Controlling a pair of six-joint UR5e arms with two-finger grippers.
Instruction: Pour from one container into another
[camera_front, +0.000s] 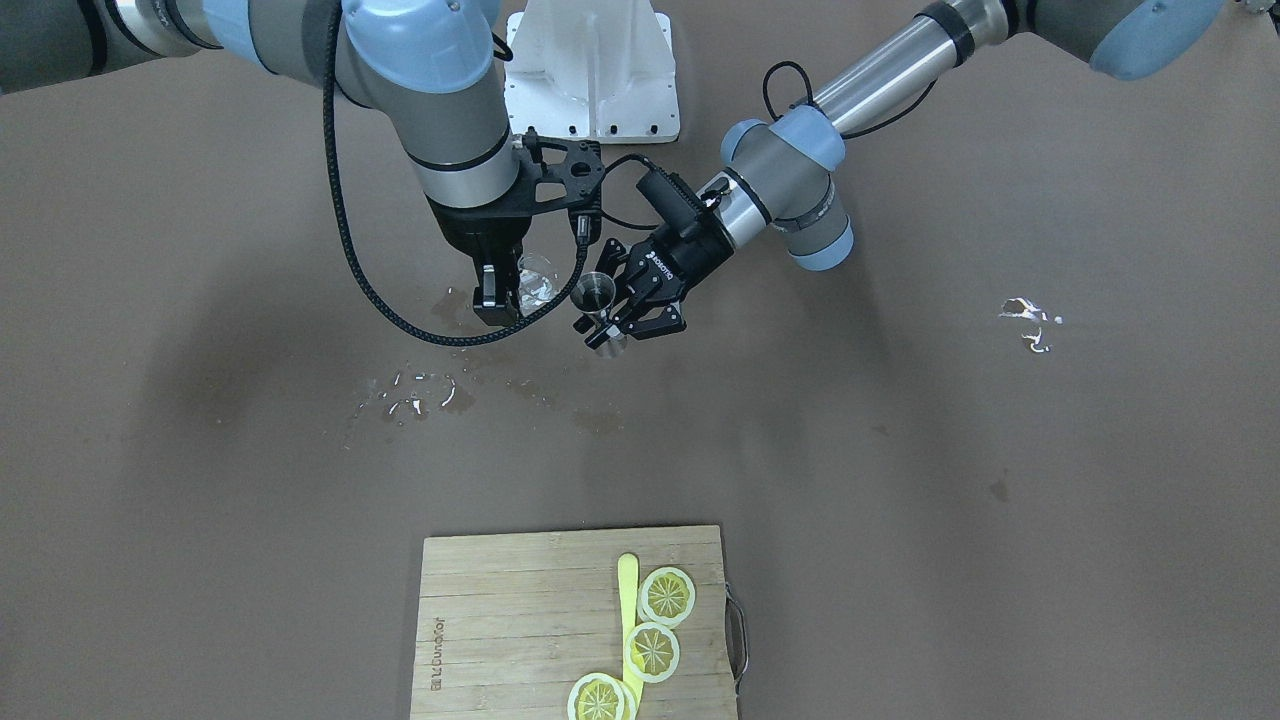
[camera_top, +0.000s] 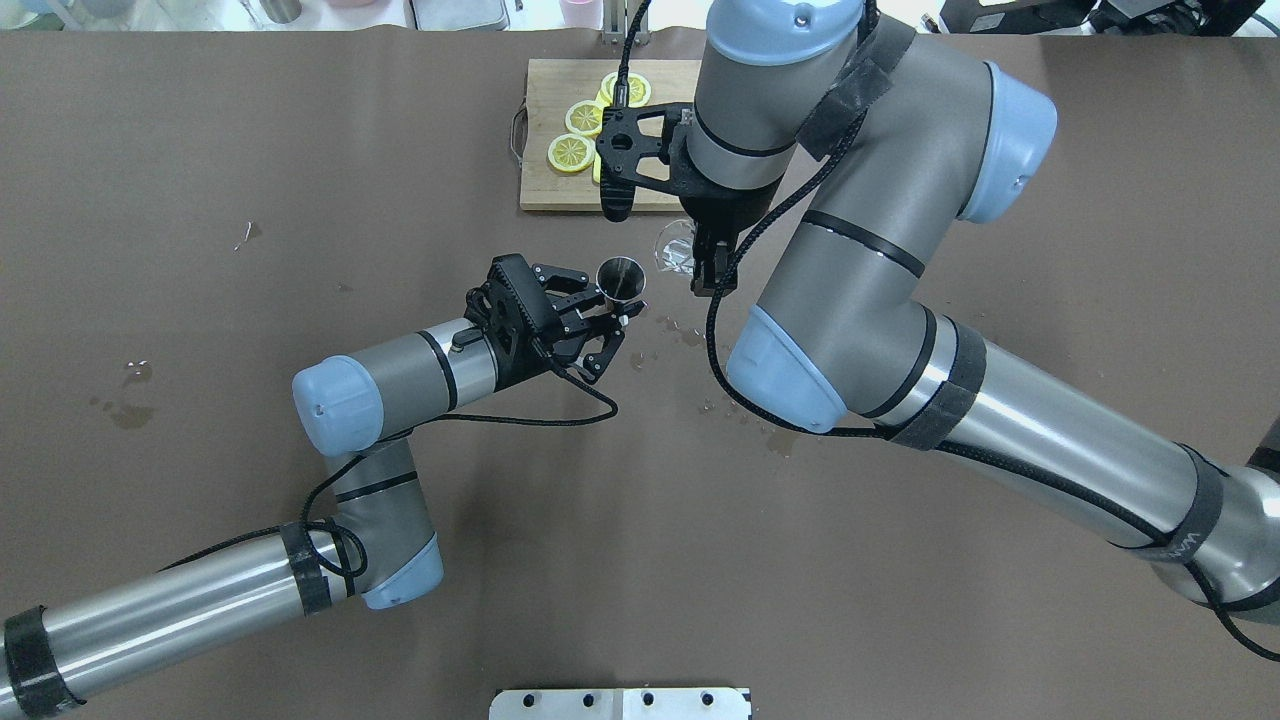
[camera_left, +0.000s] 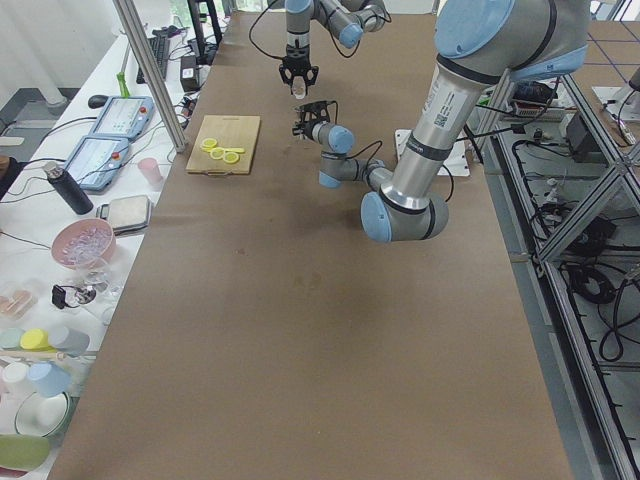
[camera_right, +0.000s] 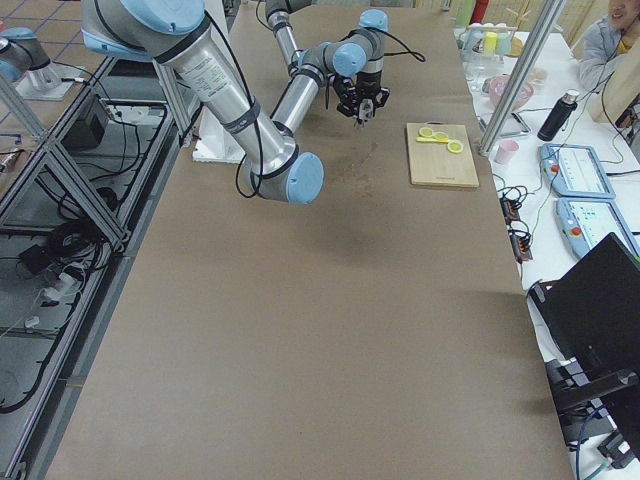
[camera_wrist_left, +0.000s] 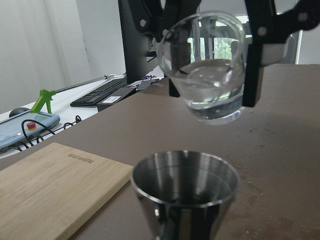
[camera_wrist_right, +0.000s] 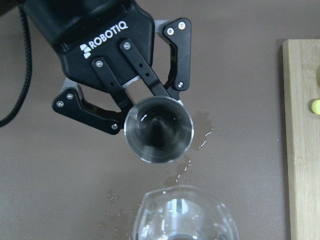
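Note:
My right gripper (camera_front: 512, 290) is shut on the small clear glass (camera_front: 536, 279), held in the air and nearly upright near the steel jigger (camera_front: 597, 294). In the left wrist view the glass (camera_wrist_left: 207, 75) holds clear liquid and hangs just above and behind the jigger's open mouth (camera_wrist_left: 185, 187). My left gripper (camera_top: 615, 308) is shut on the jigger (camera_top: 620, 278) at its waist and keeps it upright above the table. From the right wrist view the jigger (camera_wrist_right: 158, 130) shows from above, with the glass rim (camera_wrist_right: 180, 215) at the bottom edge.
A wooden cutting board (camera_front: 500, 620) with lemon slices (camera_front: 666, 596) and a yellow stick lies at the table's operator side. Wet spill marks (camera_front: 420, 395) spread on the brown table below the grippers. A white mount plate (camera_front: 592, 70) sits by the robot base.

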